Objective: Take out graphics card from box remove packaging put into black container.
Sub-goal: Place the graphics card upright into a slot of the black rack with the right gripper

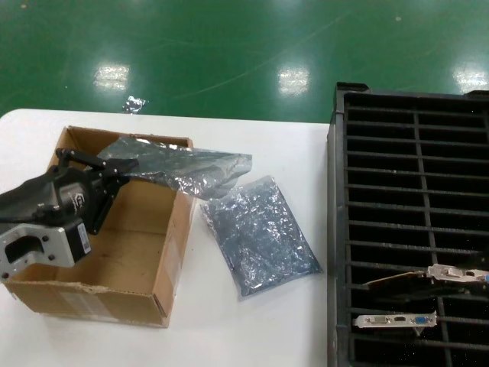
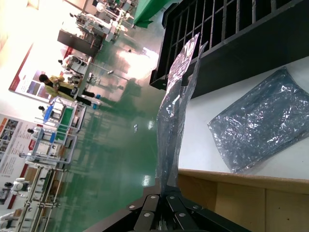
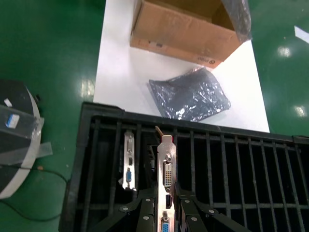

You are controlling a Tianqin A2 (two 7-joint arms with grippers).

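My left gripper (image 1: pixel 122 167) is shut on one end of an empty antistatic bag (image 1: pixel 179 164) and holds it above the brown box (image 1: pixel 173 245); in the left wrist view the bag (image 2: pixel 176 111) rises from the closed gripper (image 2: pixel 164 192). A second bag (image 1: pixel 260 233) lies flat on the table beside the box. My right gripper (image 3: pixel 165 192) is shut on the metal bracket of a graphics card (image 3: pixel 166 162) standing in a slot of the black container (image 3: pixel 96 145). That card (image 1: pixel 457 274) also shows in the head view, in the container (image 1: pixel 336 191).
Another graphics card (image 1: pixel 393 319) stands in a neighbouring slot, also in the right wrist view (image 3: pixel 129 166). The box's inside shows only bare cardboard. A scrap of foil (image 1: pixel 134 104) lies on the green floor beyond the white table (image 1: pixel 252 329).
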